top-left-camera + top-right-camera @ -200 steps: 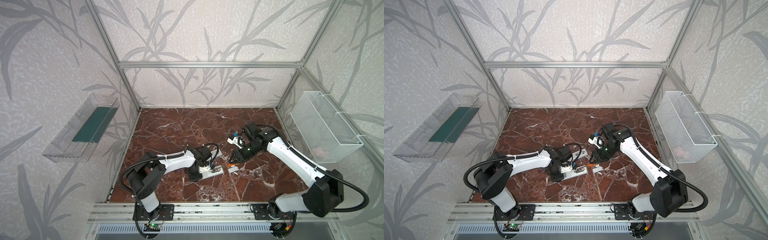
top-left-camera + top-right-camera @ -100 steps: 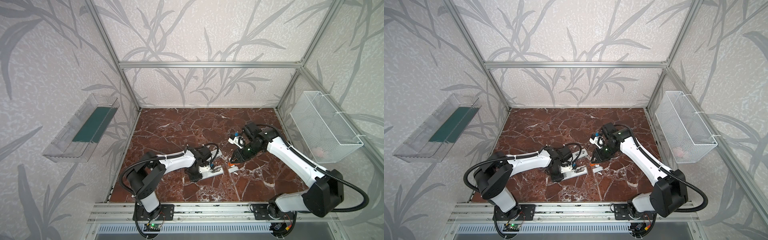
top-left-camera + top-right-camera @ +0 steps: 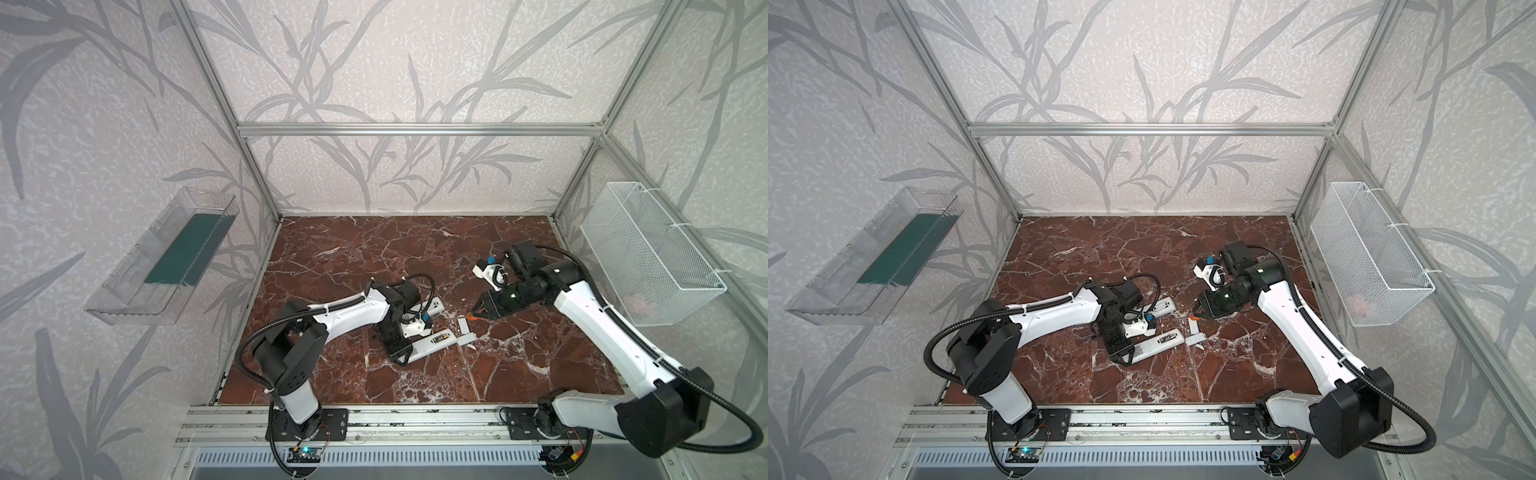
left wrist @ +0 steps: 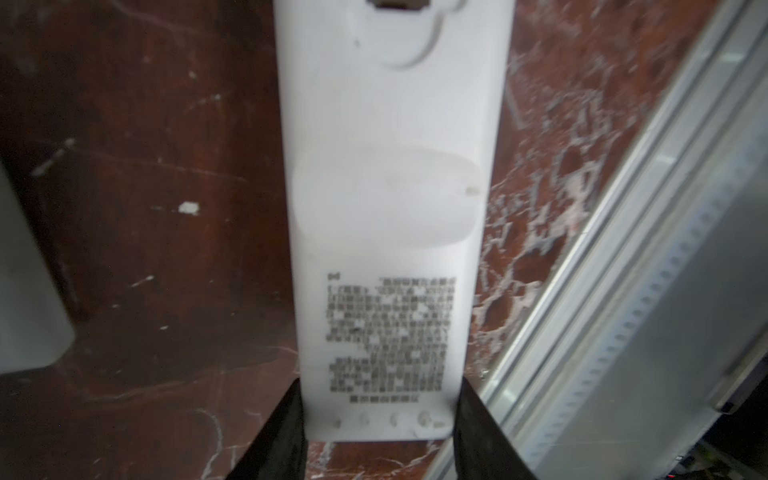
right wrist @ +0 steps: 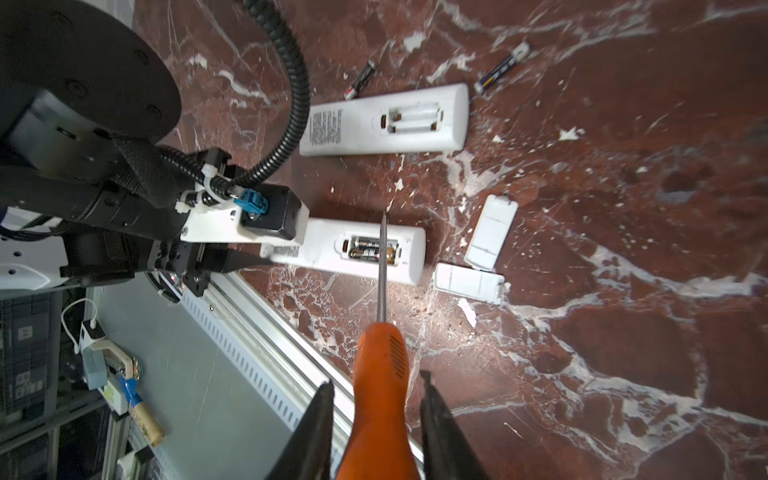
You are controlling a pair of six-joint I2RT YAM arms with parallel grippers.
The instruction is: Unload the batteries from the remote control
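Prying step judged in hand: remote control [image 5: 409, 253] is clamped endwise by left gripper [image 4: 378, 419], 2 batteries [image 5: 371, 252] are seated in its open bay, orange-handled screwdriver [image 5: 379, 357] is pinched in right gripper [image 5: 376, 399] and aimed toward them; tip is drawn back from the bay as left gripper lifts and turns the remote

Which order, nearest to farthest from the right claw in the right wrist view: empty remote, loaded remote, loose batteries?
From the right claw, which holds the screwdriver:
1. loaded remote, gripped by the left claw.
2. empty remote, lying just beyond it.
3. loose batteries, past the empty remote; the two are too close to rank.
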